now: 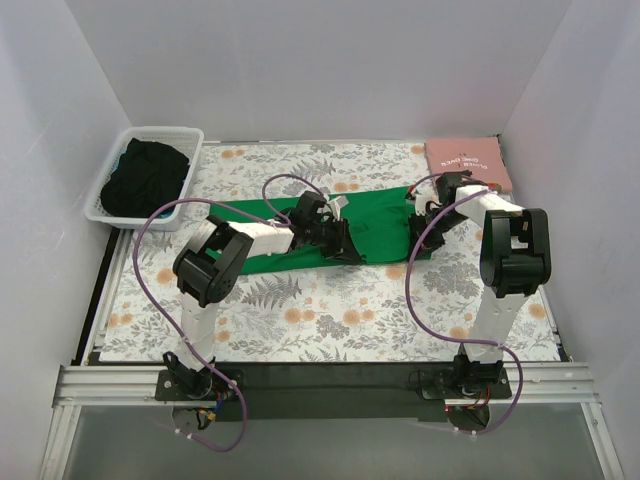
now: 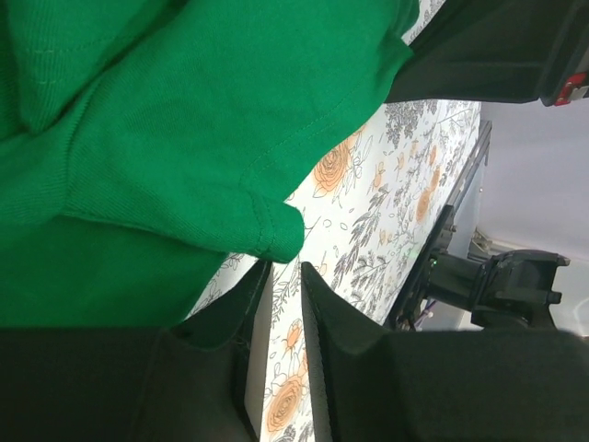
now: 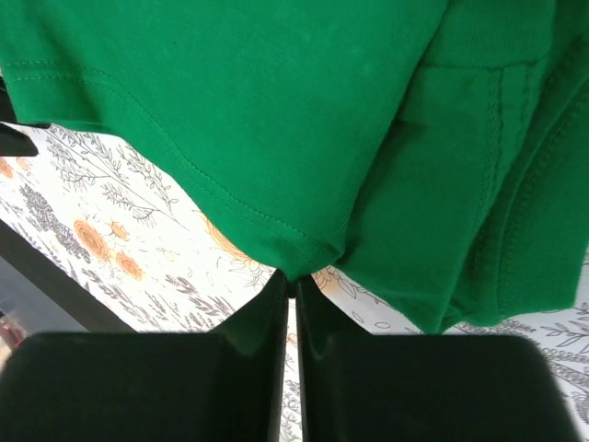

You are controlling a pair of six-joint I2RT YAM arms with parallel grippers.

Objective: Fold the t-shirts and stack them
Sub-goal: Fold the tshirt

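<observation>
Right end effector (image 3: pixel 293 281): fingers nearly touching, clenched on a hemmed corner of the green t-shirt (image 3: pixel 276 110), cloth bunched at the tips; left end effector (image 2: pixel 285 267): fingers a narrow gap apart, a green corner sitting right at the tips, can't tell if it's pinched or only touching; top view: green t-shirt stretched in a band across the middle of the floral surface (image 1: pixel 330 310), left end effector near the band's middle, right end effector at its right end; pink t-shirt (image 1: pixel 468 160) folded flat at the far right corner of the surface, small text facing up; white basket (image 1: pixel 160 131) at the far left corner, dark cloth (image 1: pixel 145 178) heaped inside.
</observation>
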